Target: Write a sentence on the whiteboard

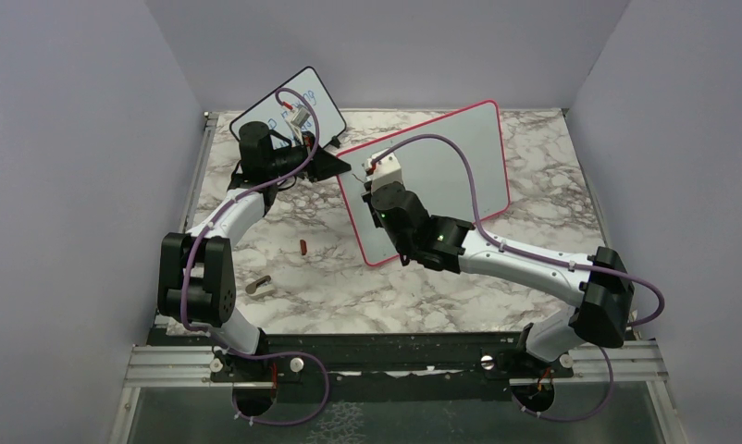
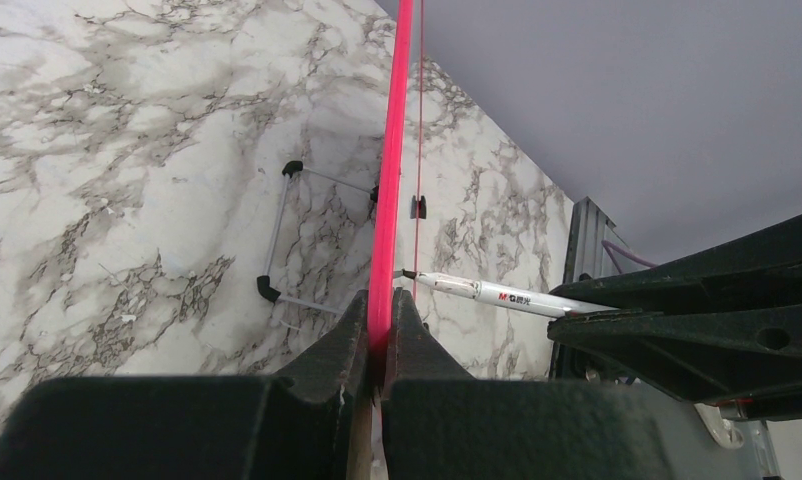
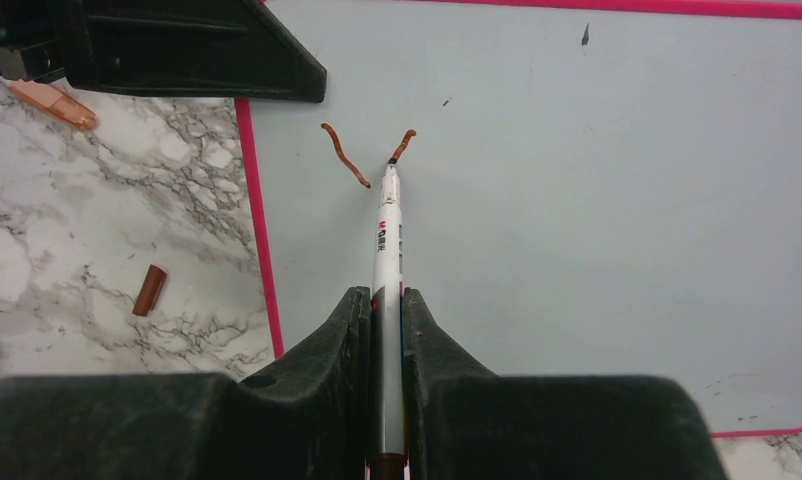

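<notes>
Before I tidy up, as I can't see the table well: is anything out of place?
Mainly the marker cap: it lies loose on the table left of the whiteboard, apart from the marker in the right gripper. Nothing looks spilled or damaged.

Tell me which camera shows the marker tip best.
The right wrist view: the marker tip meets the whiteboard at a brownish-red stroke. The left wrist view shows it side-on beside the board's edge; in the top view I cannot make it out.
</notes>
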